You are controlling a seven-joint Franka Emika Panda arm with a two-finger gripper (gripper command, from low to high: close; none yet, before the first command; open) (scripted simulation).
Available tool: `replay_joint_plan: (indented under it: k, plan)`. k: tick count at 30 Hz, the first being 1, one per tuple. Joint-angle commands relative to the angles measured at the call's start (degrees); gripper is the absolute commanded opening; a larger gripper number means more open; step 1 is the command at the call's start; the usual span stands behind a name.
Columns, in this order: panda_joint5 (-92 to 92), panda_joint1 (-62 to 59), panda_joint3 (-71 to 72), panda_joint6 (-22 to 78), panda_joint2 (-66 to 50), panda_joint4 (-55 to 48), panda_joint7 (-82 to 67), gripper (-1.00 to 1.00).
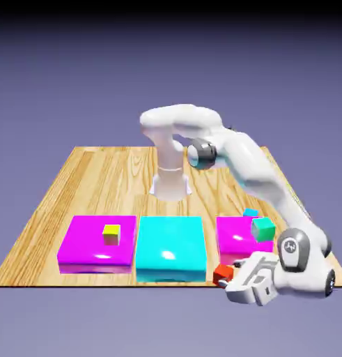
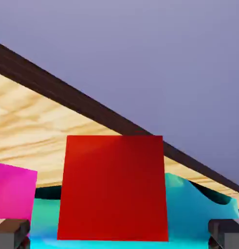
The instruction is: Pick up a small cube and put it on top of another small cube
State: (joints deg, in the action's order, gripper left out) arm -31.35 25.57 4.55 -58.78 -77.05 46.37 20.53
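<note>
The small red-orange cube (image 1: pixel 219 274) lies at the table's front edge, just in front of the right magenta block (image 1: pixel 234 237). In the hand view this red cube (image 2: pixel 114 187) looms large between my two grey fingertips (image 2: pixel 11 232), with a gap on each side. My gripper (image 1: pixel 229 279) lies low and nearly level, pointing toward the exterior view's left, open around the cube without touching it. The other small cube, cyan-blue (image 1: pixel 251 213), sits on the table behind the right magenta block, partly hidden behind the green cube (image 1: pixel 262 228).
A big flat cyan block (image 1: pixel 170 245) lies in the middle and a left magenta block (image 1: pixel 86 245) carries a yellow-topped cube (image 1: pixel 111 234). The table's dark edge (image 2: pixel 92 109) crosses the hand view diagonally. The forearm hangs beside the right magenta block.
</note>
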Motion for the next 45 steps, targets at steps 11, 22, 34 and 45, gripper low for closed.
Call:
replay_joint_plan:
  k: [11,22,34,45]
  plan:
    - [-17.37,-13.17,22.83,1.15,-0.14,8.42,9.3,0.0]
    - [-24.72,-18.75,32.5,1.63,-0.21,11.99,13.24,-1.0]
    - [-5.78,-4.38,7.6,0.38,-0.05,2.8,3.09,-1.0]
    - [10.38,7.88,-13.65,-0.68,0.09,-5.03,-5.56,-1.0]
